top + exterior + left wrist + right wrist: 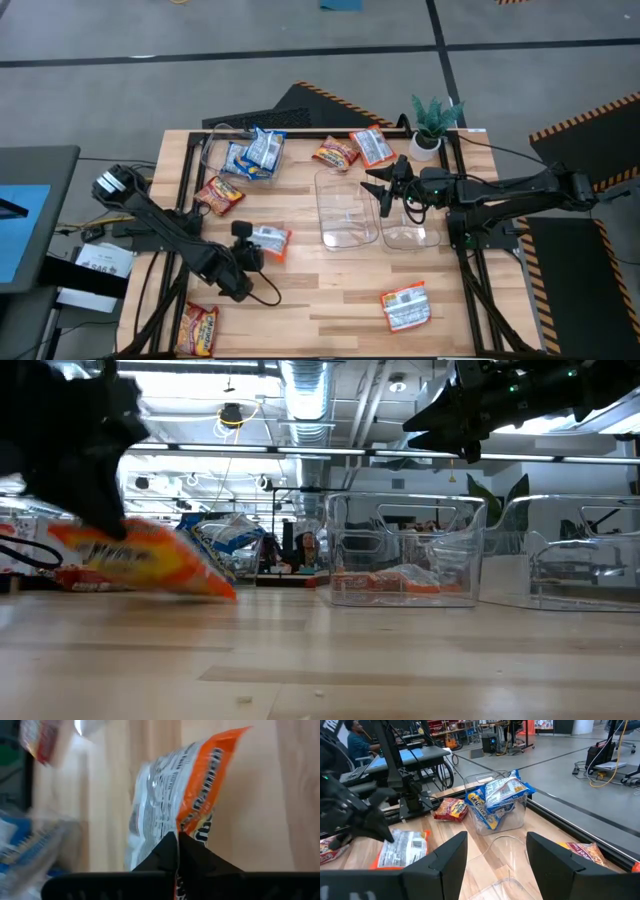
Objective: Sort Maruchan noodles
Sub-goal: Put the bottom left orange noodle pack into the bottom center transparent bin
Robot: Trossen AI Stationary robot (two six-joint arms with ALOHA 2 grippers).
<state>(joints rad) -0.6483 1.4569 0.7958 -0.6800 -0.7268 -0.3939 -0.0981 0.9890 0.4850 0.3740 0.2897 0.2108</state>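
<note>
My left pincer is pressed together on one edge of the orange-and-white ramen packet, which it holds up at the table's middle left; the left wrist view shows the word "Ramen" on its orange band. My right pincer hangs spread above the middle clear bin. Blue-and-white packets fill the left clear bin. A red-and-yellow packet lies beside it. Other packets' print is partly readable.
</note>
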